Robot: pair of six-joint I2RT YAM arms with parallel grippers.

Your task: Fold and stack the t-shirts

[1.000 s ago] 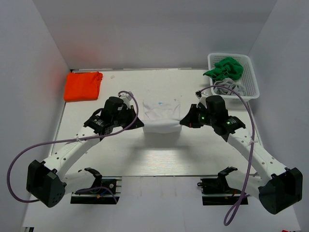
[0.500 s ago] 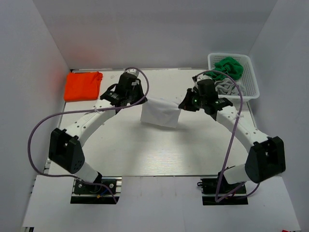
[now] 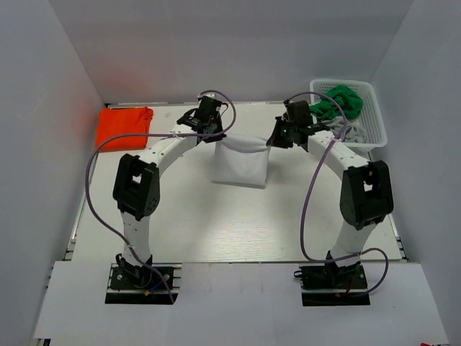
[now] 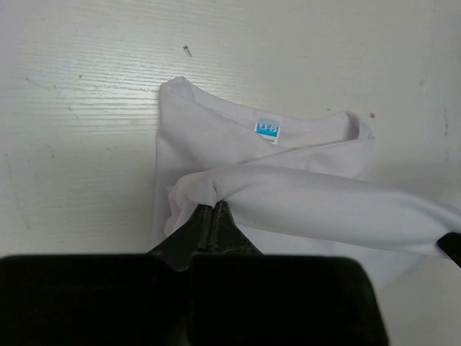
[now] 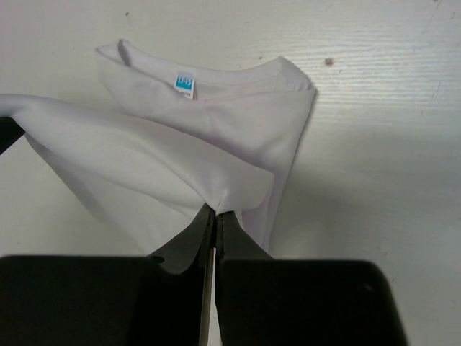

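Note:
A white t-shirt (image 3: pixel 240 163) lies partly folded at the middle back of the table. My left gripper (image 3: pixel 215 137) is shut on its lifted left corner, seen in the left wrist view (image 4: pixel 212 205). My right gripper (image 3: pixel 271 140) is shut on the lifted right corner, seen in the right wrist view (image 5: pixel 216 209). The held edge is stretched between them above the collar end with its blue label (image 4: pixel 267 129). A folded orange t-shirt (image 3: pixel 124 127) lies at the back left. A green t-shirt (image 3: pixel 333 101) and a grey t-shirt (image 3: pixel 341 130) sit crumpled in the basket.
A white mesh basket (image 3: pixel 374 115) stands at the back right corner. White walls enclose the table on the left, back and right. Both arms reach far out toward the back wall.
Both grippers have carried the shirt's near edge from the table's middle toward the back, folding it over the collar end. The arms are now stretched out.

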